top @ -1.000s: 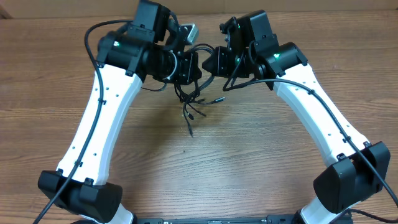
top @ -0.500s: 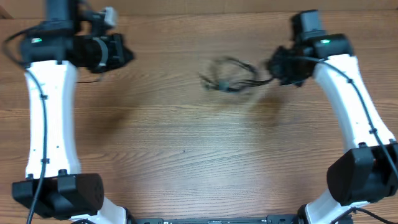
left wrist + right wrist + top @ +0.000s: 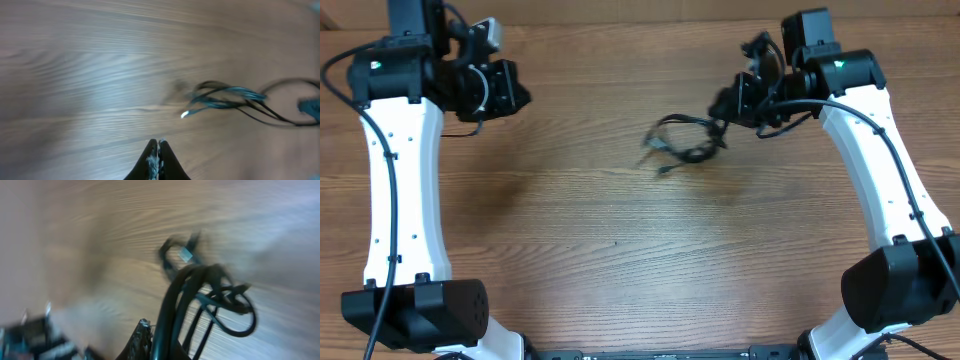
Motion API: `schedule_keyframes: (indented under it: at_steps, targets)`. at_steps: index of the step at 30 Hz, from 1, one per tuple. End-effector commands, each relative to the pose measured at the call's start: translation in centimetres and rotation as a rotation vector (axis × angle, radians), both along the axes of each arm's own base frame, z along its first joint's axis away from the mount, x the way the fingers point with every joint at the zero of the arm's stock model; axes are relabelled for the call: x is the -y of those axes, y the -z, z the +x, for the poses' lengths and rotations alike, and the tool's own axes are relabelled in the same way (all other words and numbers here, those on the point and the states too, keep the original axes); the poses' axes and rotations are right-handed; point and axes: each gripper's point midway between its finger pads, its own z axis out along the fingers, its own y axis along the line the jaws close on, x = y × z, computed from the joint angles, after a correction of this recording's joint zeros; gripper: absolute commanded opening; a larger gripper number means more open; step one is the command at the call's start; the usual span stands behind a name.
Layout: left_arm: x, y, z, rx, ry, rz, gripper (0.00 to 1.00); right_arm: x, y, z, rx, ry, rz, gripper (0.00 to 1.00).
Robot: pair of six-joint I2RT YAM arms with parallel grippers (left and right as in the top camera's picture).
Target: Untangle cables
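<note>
The cables (image 3: 685,140) are a small bunch of thin black cords in looping strands, at the back middle of the wooden table. They trail from my right gripper (image 3: 722,107), which is shut on them. In the right wrist view the cables (image 3: 215,292) rise from my right gripper (image 3: 157,332) in thick blurred loops, and a pale plug tip (image 3: 185,255) shows beyond. My left gripper (image 3: 520,98) is far off at the back left, shut on nothing. The left wrist view shows my left gripper (image 3: 158,146) pressed together, with the cables (image 3: 230,97) and a bright plug tip (image 3: 185,114) lying ahead of it.
The bare wooden table (image 3: 620,260) spreads in front of the bunch. Thick black wires run along both white arms (image 3: 400,180). The arm bases stand at the near left and near right corners.
Both grippers were together over the bunch at the centre. They have swung apart: the left arm went far left with nothing in it, and the right arm carried the cables to the right.
</note>
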Motion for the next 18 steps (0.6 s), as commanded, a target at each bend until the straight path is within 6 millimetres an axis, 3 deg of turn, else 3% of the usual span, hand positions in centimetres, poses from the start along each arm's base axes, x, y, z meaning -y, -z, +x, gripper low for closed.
schedule_keyframes:
  at_steps: [1, 4, 7, 10, 13, 18]
  targets:
    - [5.4, -3.1, -1.2, 0.138, 0.264, -0.087, 0.11, -3.3, -8.4, -1.7, 0.347, -0.251, 0.089, 0.04]
    - [8.1, -3.3, -2.1, 0.144, 0.344, -0.107, 0.29, -3.0, -7.8, -1.1, 0.334, -0.187, 0.022, 0.04]
    - [11.9, -3.7, -3.8, 0.211, 0.542, -0.113, 0.50, -3.1, -7.3, -1.5, 0.307, -0.193, 0.016, 0.04]
    - [14.9, -3.7, -5.4, 0.280, 0.718, -0.086, 0.61, -3.3, -7.2, -1.9, 0.292, -0.200, 0.021, 0.04]
    - [17.0, -3.2, -5.8, 0.293, 0.784, -0.077, 0.64, -3.5, -7.1, -2.3, 0.277, -0.207, 0.020, 0.04]
    - [19.6, -1.2, -4.4, 0.239, 0.768, -0.109, 0.63, -3.5, -6.9, -2.5, 0.266, -0.209, 0.019, 0.04]
